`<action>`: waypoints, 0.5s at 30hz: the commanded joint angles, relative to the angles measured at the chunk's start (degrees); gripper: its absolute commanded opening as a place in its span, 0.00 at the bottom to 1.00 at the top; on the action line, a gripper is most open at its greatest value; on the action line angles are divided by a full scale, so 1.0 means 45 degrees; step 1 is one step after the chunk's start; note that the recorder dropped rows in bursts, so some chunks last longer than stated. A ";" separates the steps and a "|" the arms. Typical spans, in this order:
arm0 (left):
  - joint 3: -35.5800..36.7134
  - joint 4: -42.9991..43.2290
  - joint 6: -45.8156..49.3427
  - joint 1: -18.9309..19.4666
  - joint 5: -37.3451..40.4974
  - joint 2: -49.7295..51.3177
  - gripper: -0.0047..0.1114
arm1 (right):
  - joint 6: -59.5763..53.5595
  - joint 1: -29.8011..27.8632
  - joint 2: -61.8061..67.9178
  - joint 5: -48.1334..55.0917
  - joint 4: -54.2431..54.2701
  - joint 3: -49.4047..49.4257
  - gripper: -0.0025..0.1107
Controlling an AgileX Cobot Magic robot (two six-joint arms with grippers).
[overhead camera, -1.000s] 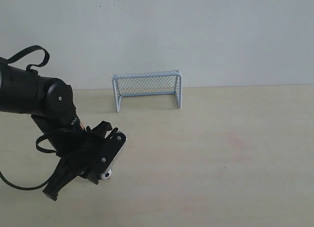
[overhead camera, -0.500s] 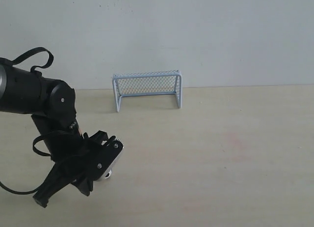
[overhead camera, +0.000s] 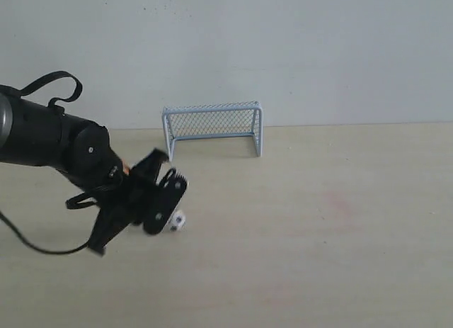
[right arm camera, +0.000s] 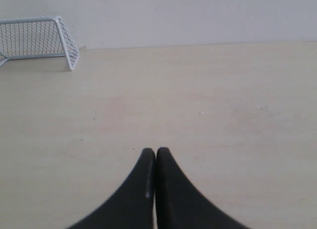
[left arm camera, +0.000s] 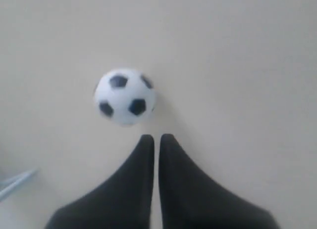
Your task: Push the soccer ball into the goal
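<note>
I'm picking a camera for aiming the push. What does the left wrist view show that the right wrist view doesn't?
Only the left wrist view shows the soccer ball, lying just beyond the left gripper, whose jaws are together. The right wrist view shows more of the goal, far across the table by the wall, with the right gripper, jaws also together, near nothing. Both show the pale table and a pair of black jaws.

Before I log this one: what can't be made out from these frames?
- Contact: whether the left hand touches the soccer ball. The left wrist view is blurred, and in the exterior view the hand covers part of the ball.
- Right hand: outside the exterior view, seen only in the right wrist view.
- Goal: cut off by the picture edge in the right wrist view.
</note>
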 commanded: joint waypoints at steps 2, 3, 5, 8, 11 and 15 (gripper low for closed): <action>-0.0942 0.0597 -0.6082 -0.0031 -0.6096 -0.0594 0.08 | -0.0058 -0.0019 -0.0060 -0.0058 0.0036 0.0004 0.02; -0.1088 0.0597 -0.6175 -0.0031 -0.6182 -0.0833 0.08 | -0.0058 -0.0019 -0.0060 -0.0058 0.0036 0.0004 0.02; -0.1150 0.0597 -0.6092 -0.0031 -0.6416 -0.1454 0.08 | -0.0058 -0.0019 -0.0060 -0.0058 0.0036 0.0004 0.02; -0.1150 0.0538 -0.6092 -0.0031 -0.6306 -0.2334 0.08 | -0.0058 -0.0019 -0.0060 -0.0058 0.0036 0.0004 0.02; -0.1150 -0.0030 -0.6092 -0.0031 -0.5756 -0.3072 0.08 | -0.0058 -0.0019 -0.0060 -0.0058 0.0036 0.0004 0.02; -0.1150 -0.1732 -0.6124 -0.0031 -0.4443 -0.4059 0.08 | -0.0058 -0.0019 -0.0060 -0.0058 0.0036 0.0004 0.02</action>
